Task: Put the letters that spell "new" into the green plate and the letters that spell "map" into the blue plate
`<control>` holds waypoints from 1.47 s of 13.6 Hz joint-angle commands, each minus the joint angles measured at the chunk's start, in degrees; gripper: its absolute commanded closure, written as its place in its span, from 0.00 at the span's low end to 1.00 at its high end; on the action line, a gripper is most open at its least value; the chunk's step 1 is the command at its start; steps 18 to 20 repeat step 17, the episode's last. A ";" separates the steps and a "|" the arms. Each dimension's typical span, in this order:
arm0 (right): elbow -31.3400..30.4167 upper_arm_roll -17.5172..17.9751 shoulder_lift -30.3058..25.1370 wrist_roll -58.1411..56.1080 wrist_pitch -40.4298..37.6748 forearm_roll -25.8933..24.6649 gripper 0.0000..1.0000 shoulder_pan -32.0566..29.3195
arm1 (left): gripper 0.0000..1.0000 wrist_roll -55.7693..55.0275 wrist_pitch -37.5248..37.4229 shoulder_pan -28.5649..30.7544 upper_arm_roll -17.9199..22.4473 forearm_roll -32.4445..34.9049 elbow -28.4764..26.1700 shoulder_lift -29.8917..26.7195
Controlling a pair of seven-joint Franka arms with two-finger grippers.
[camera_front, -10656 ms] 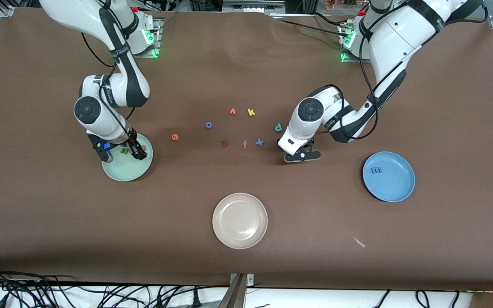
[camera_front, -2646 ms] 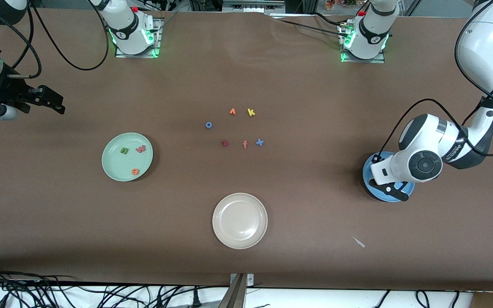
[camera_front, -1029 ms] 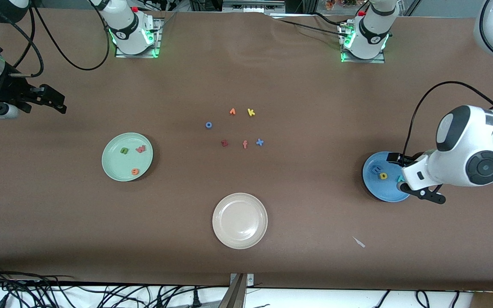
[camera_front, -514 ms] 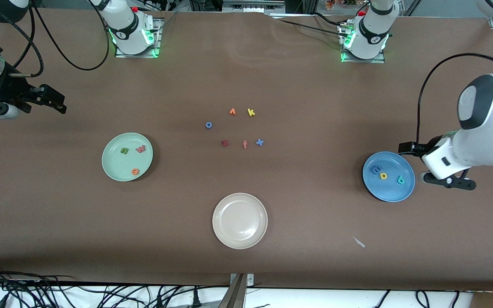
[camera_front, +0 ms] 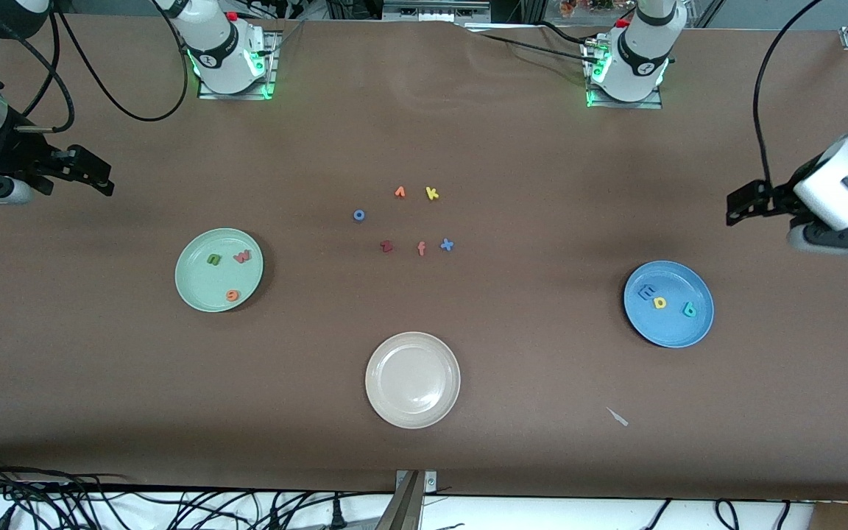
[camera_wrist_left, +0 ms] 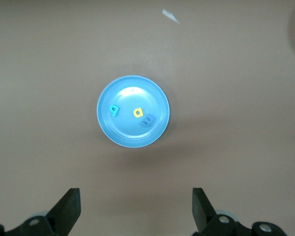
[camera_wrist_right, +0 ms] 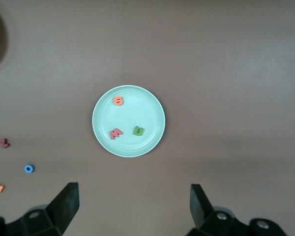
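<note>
Both sets of jaws are spread wide with nothing between them. In the left wrist view the left gripper (camera_wrist_left: 135, 211) has its two fingers well apart, hanging over bare desk (camera_front: 512, 383) near the blue plate (camera_front: 700, 335), toward the left arm's end. Most of that arm is cut off at the picture's edge in the front view, so you only get the wrist and the gripper (camera_front: 762, 206). Same deal with the right gripper (camera_front: 96, 177): up in the air at the right arm's end, not over the green plate (camera_front: 192, 294), fingers apart in its own wrist view (camera_wrist_right: 132, 209), arm mostly out of frame.

The blue plate has the light blue m (camera_front: 647, 293), yellow a (camera_front: 659, 302) and teal p (camera_front: 688, 310) lying in it. The m is honestly hard to pick out, blue on blue. The green plate holds the olive n (camera_front: 213, 259), pinkish-red w (camera_front: 242, 256) and orange e (camera_front: 232, 295).

Leftover letters sit on the desk between the two plates, a bit farther from the front camera than them: blue o (camera_front: 358, 215), orange pointed letter (camera_front: 400, 192), yellow k (camera_front: 432, 193), dark red z (camera_front: 386, 246), a small reddish f (camera_front: 421, 249), blue x (camera_front: 447, 244). The beige plate (camera_front: 387, 401) sits nearer the camera than those, with nothing in it. A pale scrap (camera_front: 617, 417) lies nearer the camera than the blue plate; can't tell what it is.
</note>
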 commanded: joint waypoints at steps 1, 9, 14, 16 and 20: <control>0.71 0.14 -0.12 -0.39 -0.25 -0.38 0.00 -0.01 | 0.00 0.02 0.13 0.05 1.28 -1.82 -1.60 -4.67; 2.12 0.14 0.67 -0.47 -0.17 -0.38 0.00 -0.18 | 0.00 0.63 -2.59 0.41 1.11 -2.43 -1.59 -5.03; 2.12 0.14 0.84 -0.39 -0.25 -0.56 0.00 -0.18 | 0.00 0.72 -3.21 0.23 0.93 -2.43 -1.76 -4.41; 2.12 0.14 0.84 -0.47 -0.34 -0.47 0.00 -0.18 | 0.00 0.72 -3.30 0.14 0.93 -2.43 -1.76 -4.14; 2.12 0.14 0.84 -0.39 -0.34 -0.47 0.00 -0.18 | 0.00 0.72 -3.30 0.32 0.93 -2.43 -1.76 -4.14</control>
